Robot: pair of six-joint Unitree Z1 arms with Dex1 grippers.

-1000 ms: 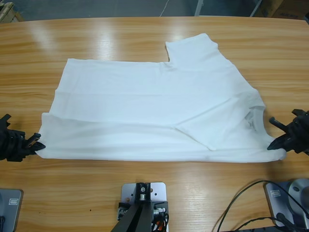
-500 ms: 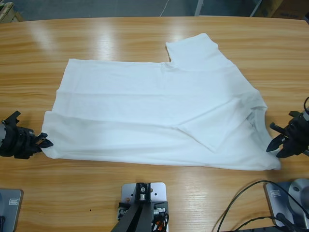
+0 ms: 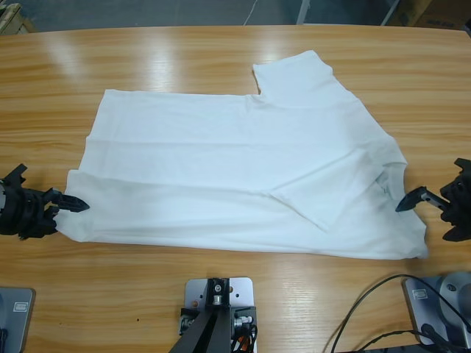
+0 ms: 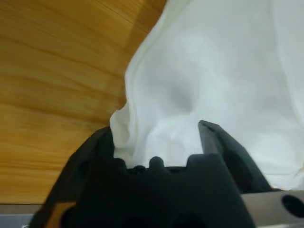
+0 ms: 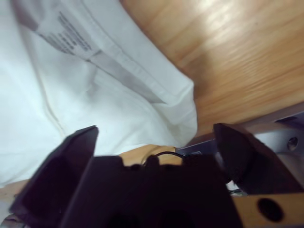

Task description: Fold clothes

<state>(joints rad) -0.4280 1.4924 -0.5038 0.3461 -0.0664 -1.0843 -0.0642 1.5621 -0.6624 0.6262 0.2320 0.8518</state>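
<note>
on the table (image 3: 221,44), one t-shirt (image 3: 235,169) between two open claws.

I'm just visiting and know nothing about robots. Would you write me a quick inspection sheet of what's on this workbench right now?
Surface: long wooden table, glossy.
Job's things: white T-shirt lying flat, near edge folded over, one sleeve pointing to the far side.
Clutter: nothing seen.
Grippers: left gripper open, shirt edge bunched between its jaws; right gripper open, just off the collar end, gripping nothing.
Cables: black cables at the near right corner.
Surroundings: grey floor beyond the table.
</note>
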